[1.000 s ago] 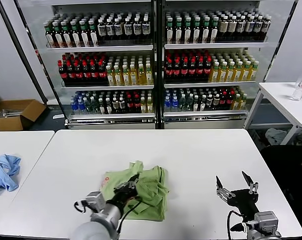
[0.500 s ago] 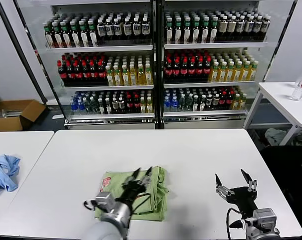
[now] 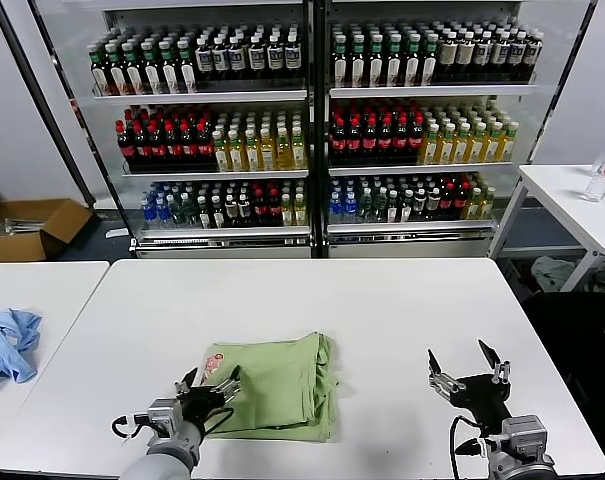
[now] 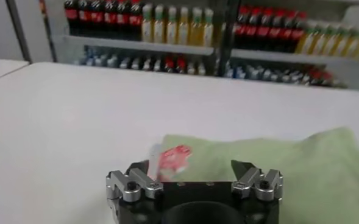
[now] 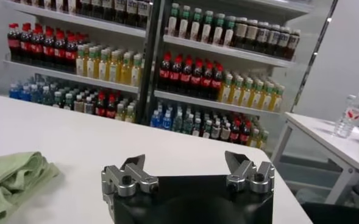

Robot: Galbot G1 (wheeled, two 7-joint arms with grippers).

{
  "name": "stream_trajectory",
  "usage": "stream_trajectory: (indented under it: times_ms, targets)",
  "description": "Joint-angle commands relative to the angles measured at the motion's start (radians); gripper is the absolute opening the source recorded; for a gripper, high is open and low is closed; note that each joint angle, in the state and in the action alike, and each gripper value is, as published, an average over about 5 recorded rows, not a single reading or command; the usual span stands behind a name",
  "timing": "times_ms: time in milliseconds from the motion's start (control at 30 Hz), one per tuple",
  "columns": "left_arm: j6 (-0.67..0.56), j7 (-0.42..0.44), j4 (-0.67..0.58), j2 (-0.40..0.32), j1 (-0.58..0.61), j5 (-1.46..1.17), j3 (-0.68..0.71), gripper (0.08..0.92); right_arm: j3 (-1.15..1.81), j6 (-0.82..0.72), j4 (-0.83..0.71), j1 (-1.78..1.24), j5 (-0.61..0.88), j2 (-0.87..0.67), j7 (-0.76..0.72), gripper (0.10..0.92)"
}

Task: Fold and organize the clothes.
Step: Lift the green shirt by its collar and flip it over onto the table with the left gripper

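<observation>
Where spread, left pincer (image 3: pixel 210 381) at folded polo shirt (image 3: pixel 277 385) edge

Shirt (image 3: pixel 275 388) on table (image 3: pixel 382 310), between grippers

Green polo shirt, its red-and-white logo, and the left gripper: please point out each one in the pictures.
green polo shirt (image 3: pixel 282 385): head view, middle of the folded cloth.
red-and-white logo (image 4: pixel 174 157): left wrist view, centre of the checkered print.
left gripper (image 3: pixel 207 385): head view, between its open fingertips, at the shirt's near-left edge.
</observation>
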Motion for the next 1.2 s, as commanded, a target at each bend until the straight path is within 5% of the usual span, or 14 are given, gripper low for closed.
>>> stream_trajectory:
  times_ms: [33,200,667,833,1033,1200]
  targets:
    - [0.039,-0.010,0.060,0.007,0.008,-0.069,-0.061,0.822,-0.003,0.001,-0.006,0.002,0.000,0.001,0.001,0.822]
    - [0.044,-0.010,0.036,0.006,0.017,-0.137,-0.052,0.741,-0.015,0.000,-0.007,0.005,-0.002,0.007,0.003,0.823]
    - [-0.009,0.036,-0.025,0.018,0.008,-0.157,-0.070,0.334,-0.010,0.000,-0.003,-0.001,-0.004,0.008,0.006,0.823]
    - [0.034,0.079,-0.095,0.137,0.025,-0.002,-0.228,0.196,-0.008,0.004,-0.005,0.002,-0.003,0.003,0.007,0.823]
    - [0.070,0.227,-0.069,0.359,0.092,-0.039,-0.653,0.109,-0.024,0.012,-0.019,0.033,-0.003,0.006,0.008,0.822]
    - [0.073,0.253,-0.155,0.374,0.098,-0.154,-0.664,0.110,-0.046,0.013,-0.024,0.057,-0.003,0.005,0.008,0.823]
